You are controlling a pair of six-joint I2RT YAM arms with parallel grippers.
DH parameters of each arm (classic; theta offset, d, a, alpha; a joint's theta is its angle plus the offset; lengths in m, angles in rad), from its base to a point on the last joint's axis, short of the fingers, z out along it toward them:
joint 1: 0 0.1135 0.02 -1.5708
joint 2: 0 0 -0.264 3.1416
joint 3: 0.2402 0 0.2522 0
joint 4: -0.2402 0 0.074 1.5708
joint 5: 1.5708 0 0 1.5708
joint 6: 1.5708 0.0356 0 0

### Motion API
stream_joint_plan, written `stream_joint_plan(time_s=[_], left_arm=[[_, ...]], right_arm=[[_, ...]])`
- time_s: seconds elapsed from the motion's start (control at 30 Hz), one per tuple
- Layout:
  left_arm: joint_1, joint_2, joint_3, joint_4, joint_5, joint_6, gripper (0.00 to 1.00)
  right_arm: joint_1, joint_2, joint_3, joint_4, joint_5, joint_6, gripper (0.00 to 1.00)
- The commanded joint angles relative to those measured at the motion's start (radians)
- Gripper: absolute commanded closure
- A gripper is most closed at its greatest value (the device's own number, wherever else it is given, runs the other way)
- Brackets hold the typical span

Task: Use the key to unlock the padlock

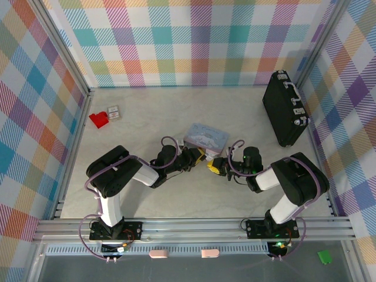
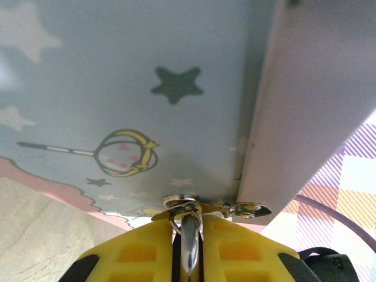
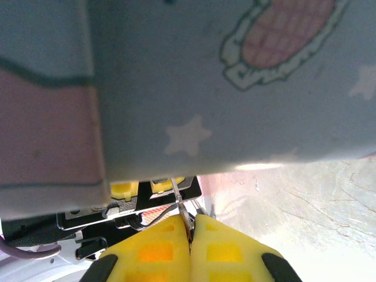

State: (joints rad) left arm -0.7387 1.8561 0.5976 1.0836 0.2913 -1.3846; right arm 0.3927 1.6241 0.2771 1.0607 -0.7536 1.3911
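Top external view, left to right: a red plastic piece point(image 1: 98, 120) lies at 10 o'clock on the table point(image 1: 147, 194), with a small pale card point(image 1: 113, 113) just beside it at its 2 o'clock. My left pincer point(image 1: 200, 155) sits at the 6 o'clock edge of the pastel tin point(image 1: 205, 136) near the table's middle. My right pincer point(image 1: 215, 167) sits at the tin's 5 o'clock, its tip close to the left one. A black briefcase point(image 1: 285, 108) sits at 2 o'clock, well apart.

Left wrist view: my yellow fingers point(image 2: 141, 252) stand narrow, clamped on a thin shiny metal piece point(image 2: 189, 244). It carries a wire ring point(image 2: 176, 204) at its 12 o'clock end. Whether it is the key I cannot tell. The tin's blue starred face rises just behind.

Right wrist view: my fingers point(image 3: 223, 252) are pressed together, pinching a metal sliver point(image 3: 185, 212) at 12 o'clock under the tin's edge. Small yellow blocks point(image 3: 120, 189) with dark parts sit just beyond at 11 o'clock. I cannot tell whether they are the padlock or my other pincer's pads, so I cannot tell exactly where the padlock lies.
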Motion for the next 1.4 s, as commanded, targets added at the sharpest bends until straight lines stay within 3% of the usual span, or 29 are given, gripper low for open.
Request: stream_joint_plan(time_s=[0.0, 0.63, 1.37], left_arm=[[-0.009, -0.011, -0.005, 0.096, 0.010, -0.019, 1.00], [-0.018, -0.015, -0.021, 0.118, 0.002, -0.027, 1.00], [-0.094, -0.003, 0.001, 0.127, -0.009, -0.044, 1.00]], right_arm=[[-0.003, 0.015, 0.017, 0.025, 0.001, -0.002, 1.00], [-0.004, 0.047, 0.016, 0.054, 0.026, 0.027, 1.00], [-0.002, 0.105, 0.076, 0.120, 0.007, 0.071, 1.00]])
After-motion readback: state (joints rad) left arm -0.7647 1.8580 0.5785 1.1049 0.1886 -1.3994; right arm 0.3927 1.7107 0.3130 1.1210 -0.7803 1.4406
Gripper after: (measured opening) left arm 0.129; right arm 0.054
